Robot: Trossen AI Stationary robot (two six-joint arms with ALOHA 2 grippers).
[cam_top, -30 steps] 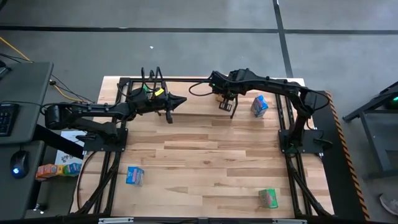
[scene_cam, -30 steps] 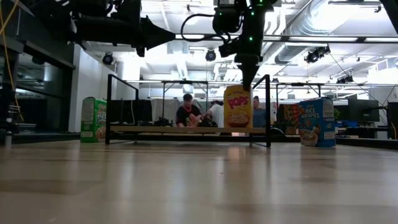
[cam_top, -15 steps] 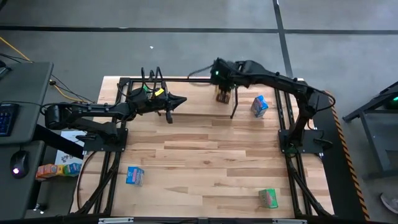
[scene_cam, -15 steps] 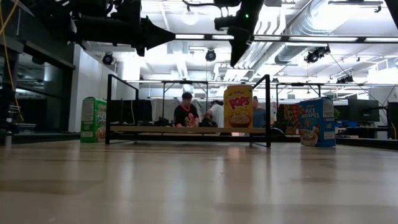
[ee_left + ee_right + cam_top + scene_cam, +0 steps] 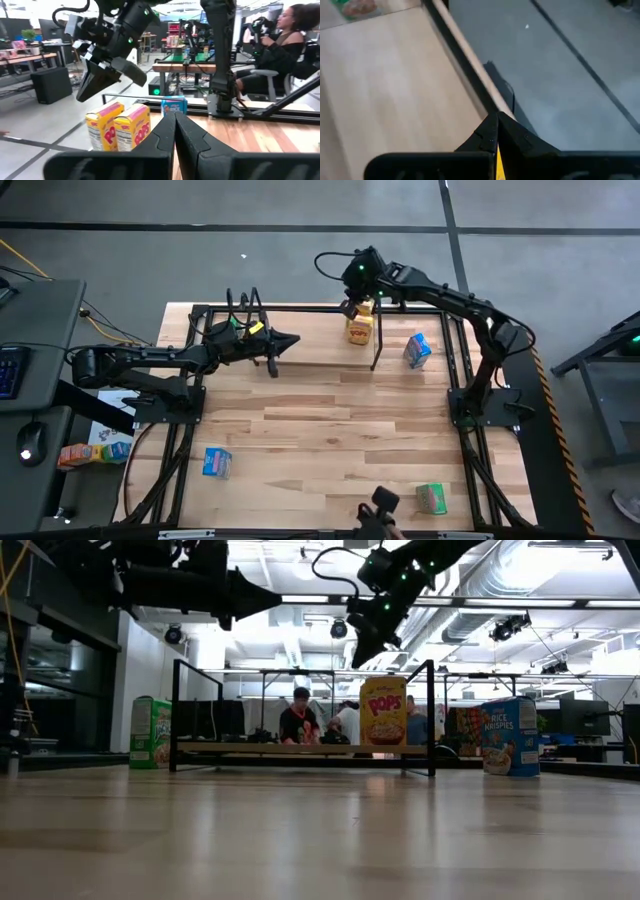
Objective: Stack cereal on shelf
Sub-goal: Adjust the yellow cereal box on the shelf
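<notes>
Black and angular, the right gripper [image 5: 352, 307] is hanging in the air above the far end of the shelf [image 5: 290, 748], its two tapered fingers pressed together with nothing between them, as we are seeing in the right wrist view, where they are meeting at a point [image 5: 494, 131]. Just below it, two yellow-orange cereal boxes [image 5: 120, 126] are standing upright side by side on the pale wooden plank, their glossy printed fronts reading POPS; the low view is showing them as one box [image 5: 383, 711] beside the black wire hoop upright [image 5: 431, 718].

We are finding the left gripper [image 5: 287, 341] held level above the shelf's other end, its fingers shut together in a narrow wedge [image 5: 174, 134] and holding nothing.

Farther out, a blue Rice Krispies box [image 5: 417, 349] is standing on the plank tabletop [image 5: 330, 420] just beyond the shelf's right upright. A green box [image 5: 150, 732] is standing at the shelf's left end. Well apart from these, near the table's front edge, a second blue box [image 5: 216, 462] and a second green box [image 5: 431, 498] are lying on the wood grain.

People [image 5: 298, 723] are sitting in the room beyond the table.
</notes>
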